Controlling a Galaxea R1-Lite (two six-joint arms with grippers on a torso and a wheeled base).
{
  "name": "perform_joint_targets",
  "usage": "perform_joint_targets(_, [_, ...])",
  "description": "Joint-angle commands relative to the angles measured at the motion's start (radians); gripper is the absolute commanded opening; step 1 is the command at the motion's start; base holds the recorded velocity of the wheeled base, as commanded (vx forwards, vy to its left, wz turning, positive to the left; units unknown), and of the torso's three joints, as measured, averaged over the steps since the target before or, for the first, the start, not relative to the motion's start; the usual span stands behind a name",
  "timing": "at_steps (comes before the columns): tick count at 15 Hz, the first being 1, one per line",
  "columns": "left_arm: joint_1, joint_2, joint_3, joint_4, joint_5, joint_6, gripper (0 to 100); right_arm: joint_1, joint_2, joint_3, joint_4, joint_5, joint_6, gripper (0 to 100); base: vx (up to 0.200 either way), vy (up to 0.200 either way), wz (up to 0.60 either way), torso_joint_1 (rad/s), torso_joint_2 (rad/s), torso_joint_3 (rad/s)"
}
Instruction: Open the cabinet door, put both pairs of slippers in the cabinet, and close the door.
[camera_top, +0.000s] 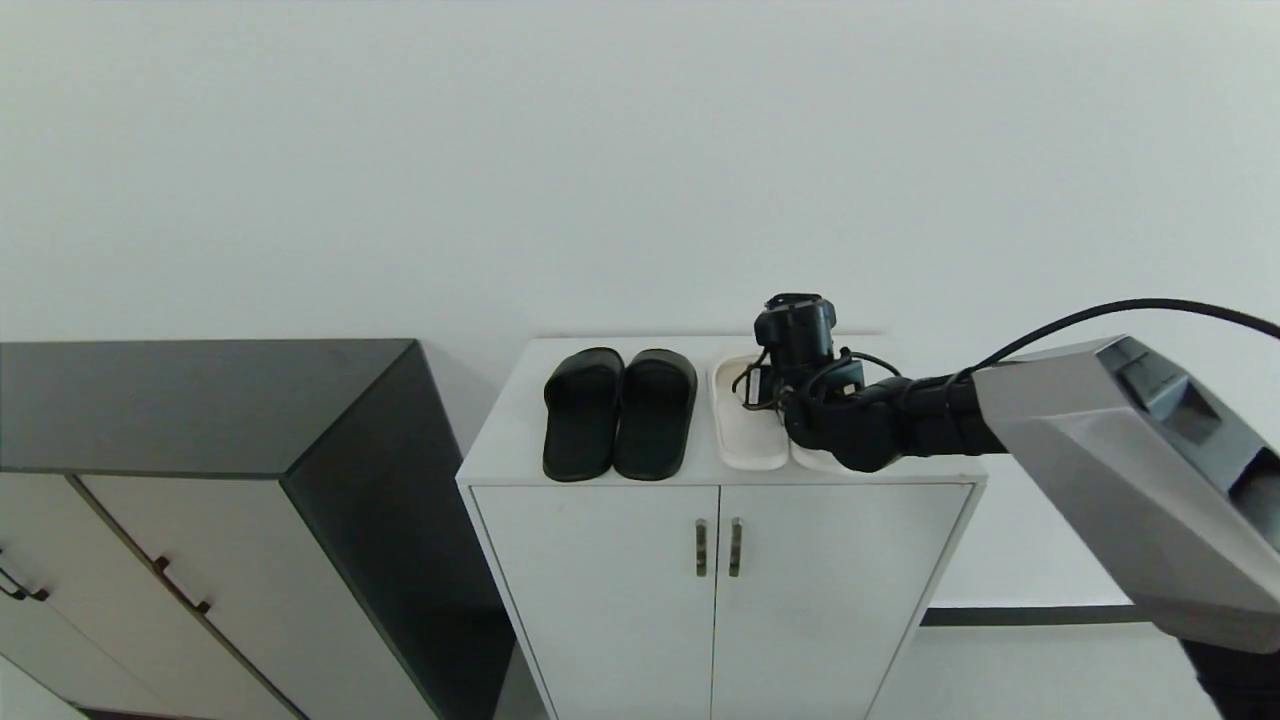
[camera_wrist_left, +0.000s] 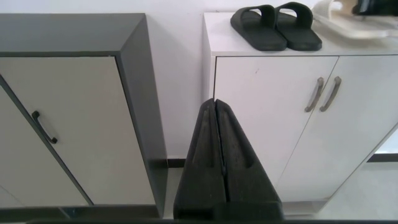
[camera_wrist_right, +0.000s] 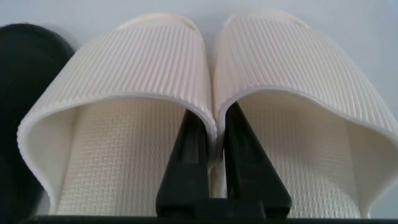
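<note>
A pair of white slippers (camera_top: 745, 432) lies on top of the white cabinet (camera_top: 600, 600), right of a pair of black slippers (camera_top: 620, 412). Both cabinet doors are closed, with their two handles (camera_top: 718, 547) side by side at the middle. My right gripper (camera_top: 758, 386) sits over the white slippers (camera_wrist_right: 149, 68). In the right wrist view one of its fingers (camera_wrist_right: 189, 149) is inside each slipper, and the right gripper (camera_wrist_right: 214, 121) is shut on the two inner strap edges. My left gripper (camera_wrist_left: 215, 104) is shut and empty, low in front of the cabinet (camera_wrist_left: 273, 112).
A dark-topped cabinet (camera_top: 200, 405) with pale doors stands directly left of the white cabinet, with a narrow gap between them. A plain wall lies behind both. Floor shows to the right of the white cabinet.
</note>
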Motion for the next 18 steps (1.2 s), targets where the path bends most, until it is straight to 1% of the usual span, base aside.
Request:
perform_joint_targets(1, [0.000,0.001,0.000,0.000,0.001,-0.001,0,0.091,-0.343,0.348,-0.062,0.006,-0.010,0,0.000,0.000,0.00,0.000,0.00,0.000])
perform_joint_targets(2, [0.000,0.001,0.000,0.000,0.001,-0.001,0,0.117,-0.423,0.456,-0.095,0.030,-0.013,0,0.000,0.000,0.00,0.000,0.00,0.000])
perform_joint_targets(3, [0.000,0.001,0.000,0.000,0.001,-0.001,0,0.146,-0.518,0.575,-0.128,0.087,-0.015,0,0.000,0.000,0.00,0.000,0.00,0.000])
perform_joint_targets(4, [0.000,0.001,0.000,0.000,0.001,-0.001,0,0.167,-0.618,0.700,-0.133,0.142,-0.024,0,0.000,0.000,0.00,0.000,0.00,0.000])
perform_joint_targets(6, [0.000,0.001,0.000,0.000,0.001,-0.001,0,0.194,-0.770,0.902,-0.141,0.227,-0.062,0,0.000,0.000,0.00,0.000,0.00,0.000])
perform_joint_targets(8, [0.000,0.001,0.000,0.000,0.001,-0.001,0,0.207,-0.871,1.040,-0.142,0.305,-0.070,0,0.000,0.000,0.00,0.000,0.00,0.000])
perform_joint_targets(9, [0.000,0.001,0.000,0.000,0.001,-0.001,0,0.207,-0.896,1.088,-0.151,0.345,-0.067,0,0.000,0.000,0.00,0.000,0.00,0.000])
perform_joint_targets(10, [0.000,0.001,0.000,0.000,0.001,-0.001,0,0.206,-0.900,1.112,-0.174,0.385,-0.062,0,0.000,0.000,0.00,0.000,0.00,0.000])
perform_joint_targets(12, [0.000,0.001,0.000,0.000,0.001,-0.004,0,0.206,-0.885,1.129,-0.216,0.401,-0.065,0,0.000,0.000,0.00,0.000,0.00,0.000])
perform_joint_targets(13, [0.000,0.001,0.000,0.000,0.001,-0.004,0,0.206,-0.885,1.132,-0.216,0.401,-0.067,0,0.000,0.000,0.00,0.000,0.00,0.000])
perform_joint_targets(17, [0.000,0.001,0.000,0.000,0.001,-0.004,0,0.206,-0.883,1.151,-0.217,0.415,-0.065,0,-0.200,0.000,0.00,-0.001,0.00,0.001])
perform_joint_targets(18, [0.000,0.001,0.000,0.000,0.001,-0.004,0,0.206,-0.883,1.157,-0.219,0.428,-0.065,0,0.000,0.000,0.00,0.000,0.00,0.000])
